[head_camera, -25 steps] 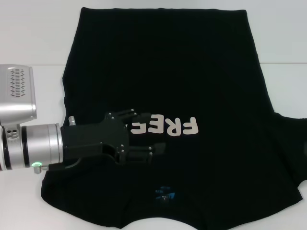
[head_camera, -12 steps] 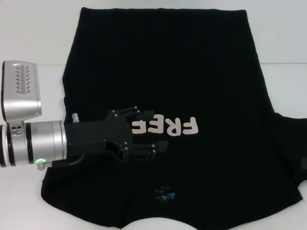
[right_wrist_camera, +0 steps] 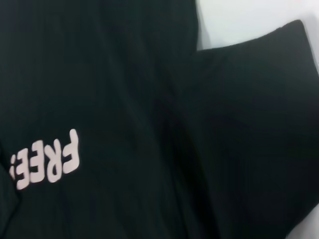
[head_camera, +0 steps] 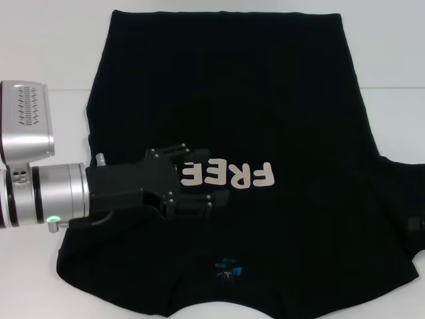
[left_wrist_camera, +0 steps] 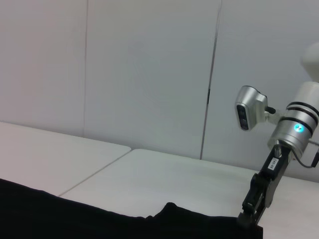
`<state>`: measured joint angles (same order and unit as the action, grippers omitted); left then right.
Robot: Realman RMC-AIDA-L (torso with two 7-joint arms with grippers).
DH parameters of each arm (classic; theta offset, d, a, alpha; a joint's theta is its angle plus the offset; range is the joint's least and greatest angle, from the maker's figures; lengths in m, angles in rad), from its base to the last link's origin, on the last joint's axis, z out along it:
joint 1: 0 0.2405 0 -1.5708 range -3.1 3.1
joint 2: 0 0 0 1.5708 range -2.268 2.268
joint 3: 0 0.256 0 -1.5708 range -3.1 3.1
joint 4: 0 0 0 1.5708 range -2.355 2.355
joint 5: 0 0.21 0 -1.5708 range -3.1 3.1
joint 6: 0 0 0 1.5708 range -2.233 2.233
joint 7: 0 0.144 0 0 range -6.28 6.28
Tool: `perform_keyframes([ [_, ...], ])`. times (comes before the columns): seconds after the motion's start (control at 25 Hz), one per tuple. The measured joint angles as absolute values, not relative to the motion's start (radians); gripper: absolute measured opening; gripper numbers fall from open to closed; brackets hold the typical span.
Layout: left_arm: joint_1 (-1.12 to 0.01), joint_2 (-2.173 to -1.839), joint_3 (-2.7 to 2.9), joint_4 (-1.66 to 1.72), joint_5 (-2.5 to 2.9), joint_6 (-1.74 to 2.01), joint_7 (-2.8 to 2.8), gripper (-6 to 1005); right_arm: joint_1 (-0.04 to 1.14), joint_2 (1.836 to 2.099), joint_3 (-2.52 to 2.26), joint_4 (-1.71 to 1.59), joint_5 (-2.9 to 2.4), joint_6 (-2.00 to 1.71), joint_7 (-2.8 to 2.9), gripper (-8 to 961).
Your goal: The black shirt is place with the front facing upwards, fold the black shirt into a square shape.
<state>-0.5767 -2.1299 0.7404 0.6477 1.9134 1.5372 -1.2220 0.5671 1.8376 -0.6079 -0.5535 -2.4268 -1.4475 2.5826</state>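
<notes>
Surroundings: a white surface [head_camera: 40, 279] carries the shirt; pale wall panels [left_wrist_camera: 149, 74] stand behind it in the left wrist view.
In the way: the left gripper [head_camera: 199, 181] lies over the shirt's left half, reaching in from the left edge and covering the end of the lettering [head_camera: 229, 175].
Shirt: the black shirt [head_camera: 265, 100] lies flat, front up, spread across most of the surface in the head view.
Direction: its neck label [head_camera: 228, 270] sits at the near edge, so the collar points toward the robot and the hem [head_camera: 226, 13] lies at the far side.
Long axis: runs from near to far, straight away from the robot.
Sleeve: the right sleeve [head_camera: 405, 199] sticks out sideways to the right, flat on the surface.
Left gripper: fingers spread apart, one set above the letters and one below, over the fabric; contact cannot be told.
Right gripper: seen in the left wrist view [left_wrist_camera: 249, 216] at the shirt's far edge, pointing down at the fabric; cannot tell whether its fingers are apart or together.
</notes>
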Motion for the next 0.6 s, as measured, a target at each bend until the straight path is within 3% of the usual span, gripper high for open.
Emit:
perform_keyframes([
  [0.32,-0.578,-2.129,0.740,0.648,1.913,1.537,-1.226,878,0.566,1.850,-0.630,-0.565,-2.428,-1.420,2.583,401],
  [0.44,-0.578,-2.129,0.739,0.649,1.912,1.537,-1.226,878,0.560,1.850,-0.624,-0.570,-2.428,-1.416,2.581,163],
  [0.6,-0.578,-2.129,0.738,0.648,1.908,1.536,-1.227,877,0.554,1.850,-0.622,-0.578,-2.428,-1.396,2.573,108],
])
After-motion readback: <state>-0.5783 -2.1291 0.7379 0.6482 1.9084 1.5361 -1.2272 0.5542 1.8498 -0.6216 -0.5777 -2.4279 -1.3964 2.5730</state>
